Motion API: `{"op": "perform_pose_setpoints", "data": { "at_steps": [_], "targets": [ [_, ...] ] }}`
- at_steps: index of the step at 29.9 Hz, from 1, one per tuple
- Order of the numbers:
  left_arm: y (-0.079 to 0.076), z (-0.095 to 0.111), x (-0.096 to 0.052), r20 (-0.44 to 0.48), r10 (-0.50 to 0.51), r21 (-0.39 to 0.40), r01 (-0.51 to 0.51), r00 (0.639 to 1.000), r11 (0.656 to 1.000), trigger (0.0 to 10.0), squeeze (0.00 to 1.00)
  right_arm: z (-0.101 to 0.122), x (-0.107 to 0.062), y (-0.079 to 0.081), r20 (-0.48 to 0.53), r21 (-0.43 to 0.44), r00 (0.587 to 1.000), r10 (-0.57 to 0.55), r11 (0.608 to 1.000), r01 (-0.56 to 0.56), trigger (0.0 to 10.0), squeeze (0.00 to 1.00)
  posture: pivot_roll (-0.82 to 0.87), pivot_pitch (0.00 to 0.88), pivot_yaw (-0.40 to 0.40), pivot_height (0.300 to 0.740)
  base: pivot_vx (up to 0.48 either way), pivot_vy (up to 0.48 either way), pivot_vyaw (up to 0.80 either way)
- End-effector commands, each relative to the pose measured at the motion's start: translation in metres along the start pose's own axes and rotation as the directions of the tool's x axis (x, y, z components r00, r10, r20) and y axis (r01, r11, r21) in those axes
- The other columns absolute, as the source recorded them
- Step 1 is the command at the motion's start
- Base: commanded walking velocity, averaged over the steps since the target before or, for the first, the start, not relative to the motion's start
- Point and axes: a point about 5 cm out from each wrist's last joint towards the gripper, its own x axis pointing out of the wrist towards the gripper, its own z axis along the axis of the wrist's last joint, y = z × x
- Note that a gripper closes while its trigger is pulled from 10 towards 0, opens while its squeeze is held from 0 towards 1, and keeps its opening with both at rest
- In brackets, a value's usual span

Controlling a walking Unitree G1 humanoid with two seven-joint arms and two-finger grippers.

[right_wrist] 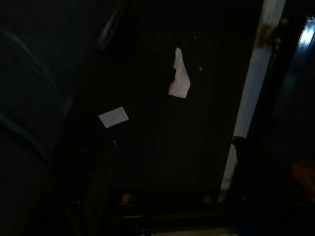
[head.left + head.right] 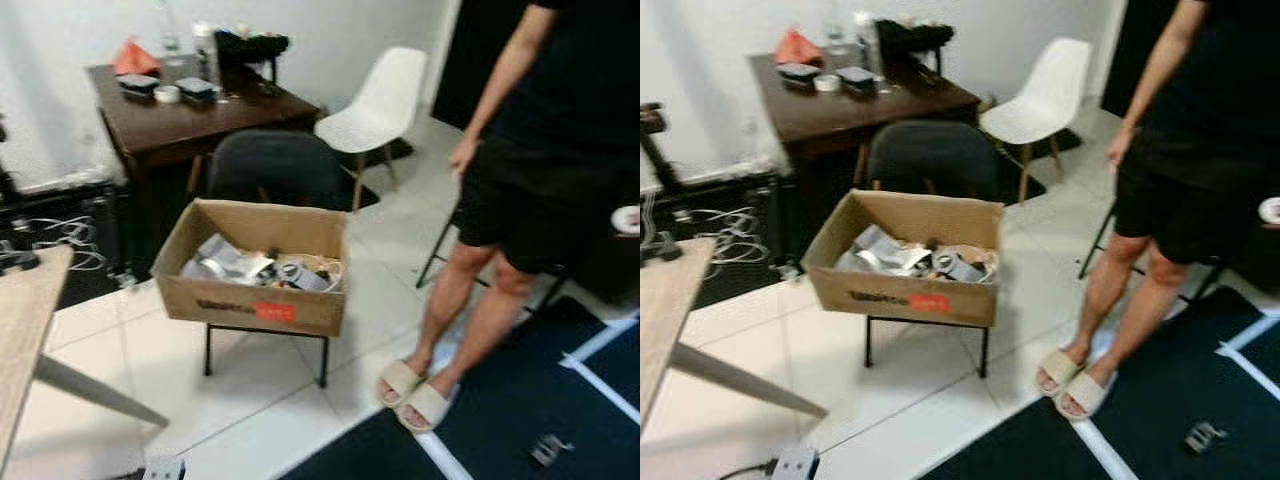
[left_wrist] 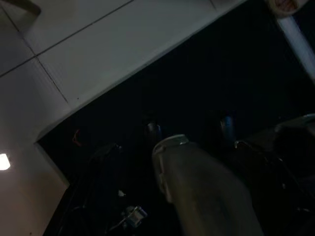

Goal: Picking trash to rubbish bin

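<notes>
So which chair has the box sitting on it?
The black-legged one nearest the camera carries the cardboard box of scraps. The dark padded chair behind it and the white chair near the wall hold nothing.

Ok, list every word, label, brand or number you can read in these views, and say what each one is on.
None can be read.
Cardboard box, front wall: a line of dark print, too blurred to read.
Same box: an orange-red label, its text too blurred to read.
Left wrist view, upper corner: a round white thing with red marks, cut off by the edge, not legible.
Right wrist view: two white paper scraps on the dark floor, no print visible.
</notes>
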Motion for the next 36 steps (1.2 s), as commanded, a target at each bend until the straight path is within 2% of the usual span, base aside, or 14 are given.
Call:
{"op": "perform_pose_setpoints", "data": {
  "at_steps": [1,2,3,7,16,22,36],
  "targets": [
    [0.006,-0.02,-0.007,-0.071,0.036,-0.021,-0.038,0.997,0.999,10.0,0.0,0.001,0.001,0.014,0.005,0.009,0.999,0.052,0.999,-0.052,10.0,0.0,-0.07,0.186,0.054,0.74,0.0,-0.458,0.0],
    [0.008,-0.028,-0.01,-0.089,0.048,-0.058,-0.053,0.995,0.997,10.0,0.0,0.001,0.001,0.014,0.005,0.008,0.999,0.052,0.999,-0.052,10.0,0.0,-0.07,0.185,0.054,0.74,0.0,0.0,0.0],
    [0.008,-0.028,-0.01,-0.089,0.048,-0.058,-0.053,0.995,0.997,10.0,0.0,0.001,0.001,0.014,0.005,0.008,0.999,0.052,0.999,-0.052,10.0,0.0,-0.07,0.185,0.054,0.74,0.0,0.0,0.0],
    [0.007,-0.05,-0.018,-0.168,0.067,-0.069,-0.079,0.984,0.994,10.0,0.0,0.001,0.001,0.014,0.007,0.006,0.999,0.053,0.999,-0.053,10.0,0.0,-0.07,0.183,0.053,0.74,0.0,0.0,0.0],
    [0.003,-0.077,-0.027,-0.266,0.081,-0.066,-0.102,0.961,0.993,10.0,0.0,0.003,0.001,0.015,0.027,0.014,0.998,0.064,0.998,-0.065,10.0,0.0,-0.07,0.176,0.053,0.74,0.0,0.0,0.0],
    [-0.001,-0.085,-0.03,-0.306,0.06,-0.033,-0.074,0.95,0.997,10.0,0.0,0.004,0.001,0.015,0.028,0.017,0.998,0.062,0.998,-0.062,10.0,0.0,-0.07,0.172,0.053,0.74,0.0,0.0,0.0],
    [-0.005,-0.085,-0.028,-0.325,0.048,0.005,-0.049,0.944,0.999,10.0,0.0,0.004,0.001,0.014,0.029,0.015,0.998,0.053,0.998,-0.053,10.0,0.0,-0.07,0.167,0.054,0.74,0.0,-0.385,0.0]
  ]
}}
